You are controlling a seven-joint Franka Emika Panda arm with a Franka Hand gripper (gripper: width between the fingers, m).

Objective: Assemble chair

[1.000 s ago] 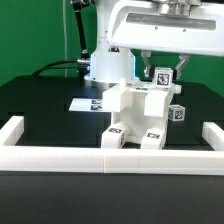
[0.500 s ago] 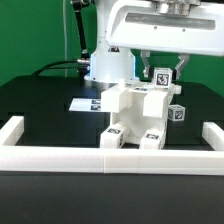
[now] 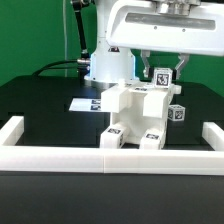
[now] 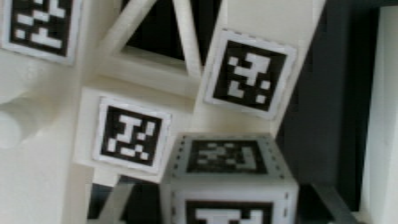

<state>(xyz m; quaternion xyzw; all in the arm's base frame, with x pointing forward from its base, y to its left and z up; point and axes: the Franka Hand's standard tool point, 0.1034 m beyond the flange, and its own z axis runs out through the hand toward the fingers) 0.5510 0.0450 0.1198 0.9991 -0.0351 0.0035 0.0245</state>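
Part-built white chair (image 3: 135, 118) with tags, standing on the black table (image 3: 40, 100) toward 6 o'clock in the exterior view, just beside the white rail (image 3: 110, 158). The claw (image 3: 163, 72) hangs at the chair's 1 o'clock, straddling its tagged top part; it grips that part. The marker board (image 3: 85, 103) lies at the chair's 10 o'clock.

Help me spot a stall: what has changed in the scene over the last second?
Nothing visibly changed. The tool stays at the top of the chair, its fingers either side of a tagged part, and the marker board lies where it was.
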